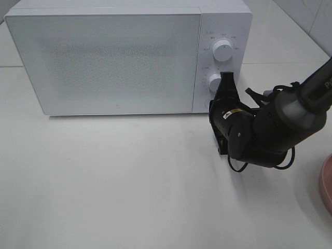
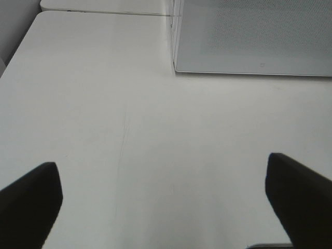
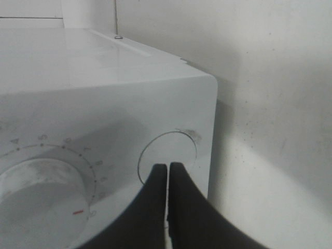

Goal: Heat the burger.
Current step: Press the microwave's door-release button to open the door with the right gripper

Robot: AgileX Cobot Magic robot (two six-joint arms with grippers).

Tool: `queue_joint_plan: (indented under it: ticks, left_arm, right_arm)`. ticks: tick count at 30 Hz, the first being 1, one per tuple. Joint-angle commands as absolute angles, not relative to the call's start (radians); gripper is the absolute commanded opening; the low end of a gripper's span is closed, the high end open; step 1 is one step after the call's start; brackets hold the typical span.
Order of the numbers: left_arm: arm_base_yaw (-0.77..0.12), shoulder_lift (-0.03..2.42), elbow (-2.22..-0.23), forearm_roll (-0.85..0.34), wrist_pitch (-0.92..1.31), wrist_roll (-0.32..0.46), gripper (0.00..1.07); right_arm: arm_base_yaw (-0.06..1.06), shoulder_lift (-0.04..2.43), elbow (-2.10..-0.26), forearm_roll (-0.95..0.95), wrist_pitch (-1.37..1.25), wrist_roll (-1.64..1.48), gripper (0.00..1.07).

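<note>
The burger was out of view, likely behind the boxy white microwave's [image 1: 119, 57] shut door; the black right end effector [image 3: 168, 167], fingers together as one blunt tip, touched its round white button [image 3: 176, 145], while the left end effector [image 2: 162, 171] hung apart over the white surface [image 2: 104, 104].

The white boxy microwave [image 1: 228, 18] is showing a grey-speckled door [image 1: 104, 59]; at its four o'clock, a black right gripper [image 3: 168, 171] and pink round plate [image 1: 327, 181] are contrasting.

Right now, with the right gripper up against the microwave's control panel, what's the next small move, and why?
Probably push the shut right gripper straight into the round button its tips point at. The microwave door is closed, and that button likely releases it.
</note>
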State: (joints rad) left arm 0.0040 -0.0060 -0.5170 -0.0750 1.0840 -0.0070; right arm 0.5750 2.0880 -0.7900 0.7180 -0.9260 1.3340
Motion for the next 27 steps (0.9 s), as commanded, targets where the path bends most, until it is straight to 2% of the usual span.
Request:
queue_joint_plan:
  ticks: [1, 27]
  left_arm:
    - [-0.002, -0.022, -0.516, -0.078, 1.071, -0.007, 1.0]
    - [-0.002, -0.022, -0.516, -0.078, 1.071, -0.007, 1.0]
  right_arm:
    - [0.569, 2.097, -0.809, 0.708, -0.919, 1.321, 0.0]
    - [0.547, 2.15, -0.888, 0.724, -0.975, 1.302, 0.0]
